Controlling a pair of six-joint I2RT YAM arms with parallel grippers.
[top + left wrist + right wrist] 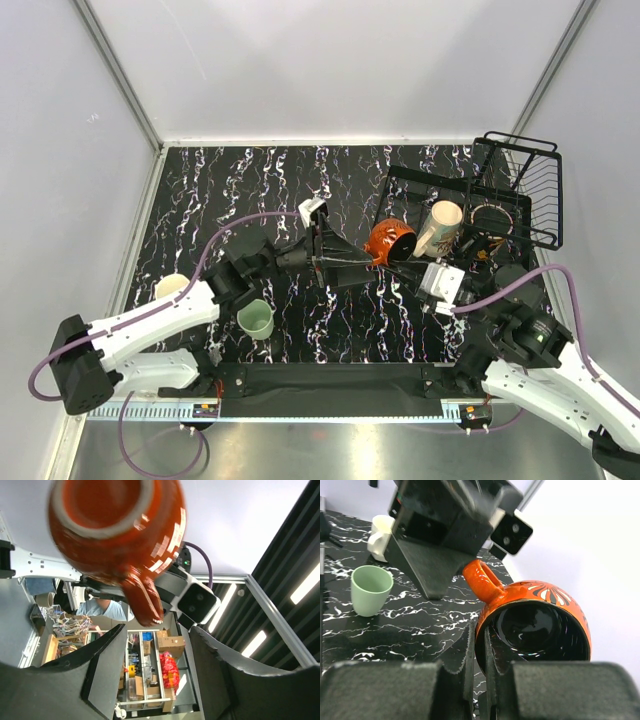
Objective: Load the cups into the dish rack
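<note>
The glossy red mug (388, 240), black inside with a printed pattern, is held off the table at the dish rack's (432, 173) near-left edge. My right gripper (408, 258) is shut on its rim (479, 630), one finger inside and one outside the red mug (545, 595). My left gripper (362, 258) is open; the mug's handle (145, 602) hangs just beyond its fingertips, untouched. The mint-green cup (256, 320) and a cream mug (172, 288) stand at the near left. A beige cup (440, 228) lies in the rack. No black mug shows clearly.
The rack's taller slotted section (535, 190) stands at the far right against the wall. A dark round thing with a copper-coloured rim (490, 215) sits in the rack. The mint cup (370, 590) and cream mug (380, 537) also show in the right wrist view.
</note>
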